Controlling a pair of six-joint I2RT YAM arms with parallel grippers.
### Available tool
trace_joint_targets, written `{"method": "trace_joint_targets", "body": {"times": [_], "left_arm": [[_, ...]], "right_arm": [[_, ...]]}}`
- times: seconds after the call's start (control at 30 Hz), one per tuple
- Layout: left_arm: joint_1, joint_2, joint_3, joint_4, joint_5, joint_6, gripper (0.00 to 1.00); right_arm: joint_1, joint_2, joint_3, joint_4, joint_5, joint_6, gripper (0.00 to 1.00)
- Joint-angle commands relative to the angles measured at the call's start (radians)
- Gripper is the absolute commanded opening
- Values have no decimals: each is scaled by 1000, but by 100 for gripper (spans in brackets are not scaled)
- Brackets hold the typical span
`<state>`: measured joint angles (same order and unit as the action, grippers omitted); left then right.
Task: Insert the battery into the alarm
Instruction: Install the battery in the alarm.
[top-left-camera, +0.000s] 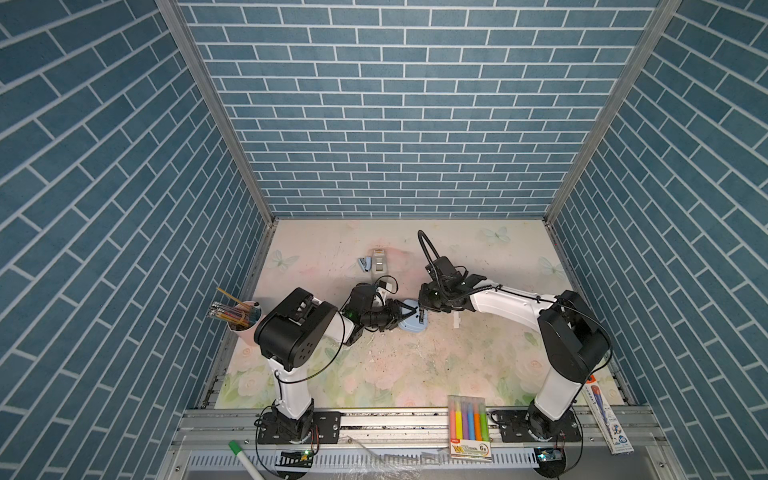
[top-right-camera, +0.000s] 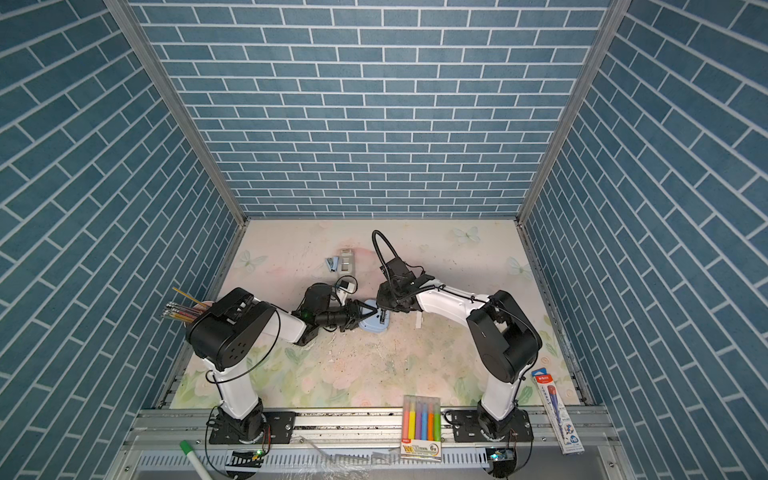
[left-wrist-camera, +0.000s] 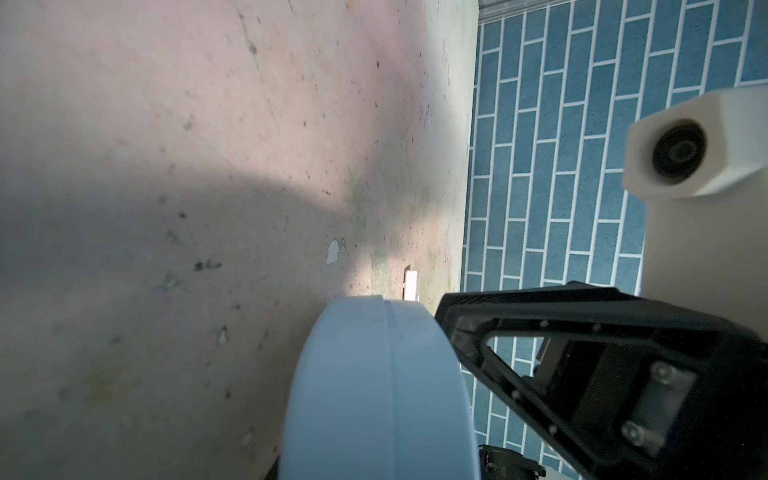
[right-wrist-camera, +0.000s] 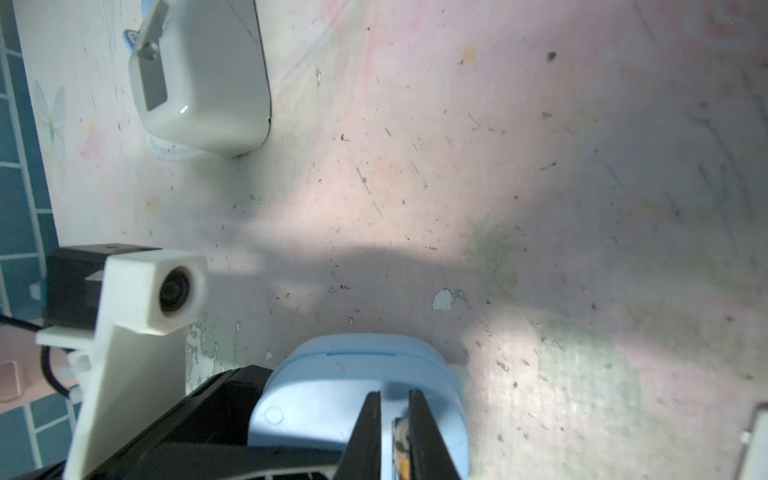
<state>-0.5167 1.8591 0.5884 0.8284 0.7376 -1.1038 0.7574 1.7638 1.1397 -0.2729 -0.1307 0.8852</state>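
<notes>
The alarm (top-left-camera: 411, 325) (top-right-camera: 372, 325) is a light-blue clock lying flat at the table's middle, its plain back up. My left gripper (top-left-camera: 404, 318) (top-right-camera: 362, 316) is shut on the alarm's left rim. In the left wrist view the alarm's edge (left-wrist-camera: 374, 395) fills the space at the jaws and hides one of them. My right gripper (top-left-camera: 421, 311) (top-right-camera: 382, 311) (right-wrist-camera: 395, 399) is against the alarm's back (right-wrist-camera: 316, 399). Its fingers (right-wrist-camera: 370, 436) stand a narrow slit apart, opening at the battery (right-wrist-camera: 401, 451), of which only a gold and white sliver shows.
A grey boxy device (top-left-camera: 379, 262) (right-wrist-camera: 199, 79) and a small blue stapler (top-left-camera: 365, 264) lie behind the alarm. A little white piece (top-left-camera: 457, 320) (left-wrist-camera: 410, 284) lies to its right. A pencil cup (top-left-camera: 243, 318) stands at the left edge. A marker pack (top-left-camera: 468, 428) and a pen box (top-left-camera: 606, 415) lie on the front rail.
</notes>
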Motion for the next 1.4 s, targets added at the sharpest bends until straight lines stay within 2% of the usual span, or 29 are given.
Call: {"method": "trace_joint_targets", "body": {"times": [0.0,0.1,0.27,0.37,0.9,1.2,1.37], "left_arm": [[3,29,-22,-66,-38,12,1],[2,30,-21,-64,-38,12,1],[3,31,-24,-60,-36,11,1],[3,31,-22,-60,-37,10,1],[3,33,-23,-55,-37,10,1],[4,33,-22,-55,-38,10,1],[6,31,-25,-57,-41,10,1]], "right_arm": [[2,1,36,-74,29,-2,23],[-11,-14,40,-95,37,1,26],[-19,-45,23,-85,37,4,25],[-20,-36,22,-86,34,12,21],[-7,-10,-30,-25,0,72,12],[38,-16,-79,-13,12,114,11],[70,-21,-132,-18,21,164,7]]}}
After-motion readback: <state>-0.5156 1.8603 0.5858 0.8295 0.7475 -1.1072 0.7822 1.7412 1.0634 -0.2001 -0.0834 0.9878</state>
